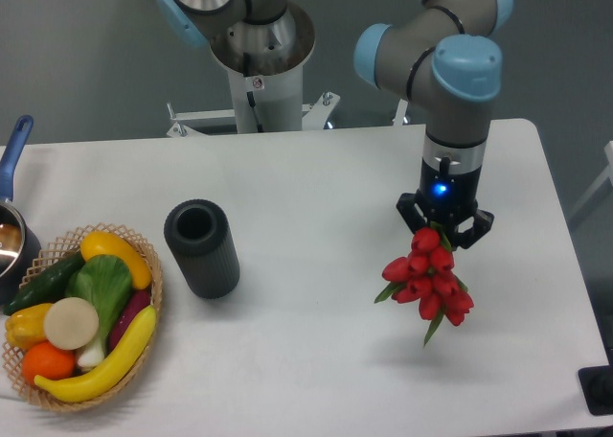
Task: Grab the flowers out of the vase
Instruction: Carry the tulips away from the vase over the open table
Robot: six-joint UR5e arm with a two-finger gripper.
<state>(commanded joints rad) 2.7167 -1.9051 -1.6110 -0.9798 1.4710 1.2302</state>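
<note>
The flowers [428,281], a bunch of red tulip buds with green leaves, hang from my gripper [444,232] over the right part of the table, buds pointing down and toward the camera. The gripper is shut on the bunch's stem end, which is hidden between the fingers. The vase [202,247], a dark ribbed cylinder with an open round mouth, stands upright and empty left of the middle, well apart from the gripper.
A wicker basket [151,303] with toy fruit and vegetables sits at the front left. A blue-handled pot [13,228] is at the left edge. The robot base [259,44] stands behind the table. A dark object [600,389] is at the front right corner.
</note>
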